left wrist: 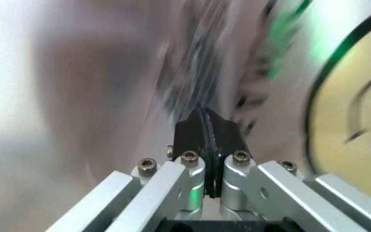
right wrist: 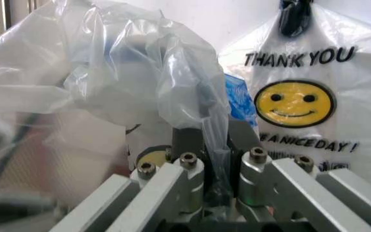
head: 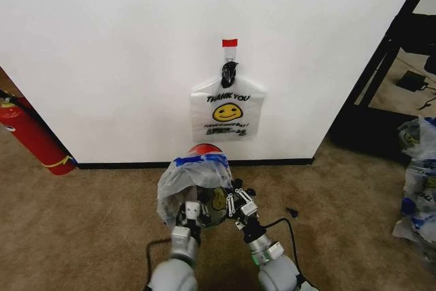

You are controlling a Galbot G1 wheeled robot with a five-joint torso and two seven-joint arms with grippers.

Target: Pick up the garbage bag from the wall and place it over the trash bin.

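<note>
Both pincers, left (head: 193,209) and right (head: 238,204), clamped on garbage bag (head: 194,175) draped over trash bin (head: 204,148); best spread rim evenly, pull gently.

A plain white painted wall (head: 122,52) with a black baseboard (head: 197,163) is seen above brown carpet (head: 82,230). A red fire extinguisher (head: 30,134) is leaned at the left, and a black metal frame (head: 381,66) is set at the right.

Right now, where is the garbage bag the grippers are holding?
In the head view the garbage bag is draped over the trash bin, low centre, pinched by the left gripper and right gripper.
</note>
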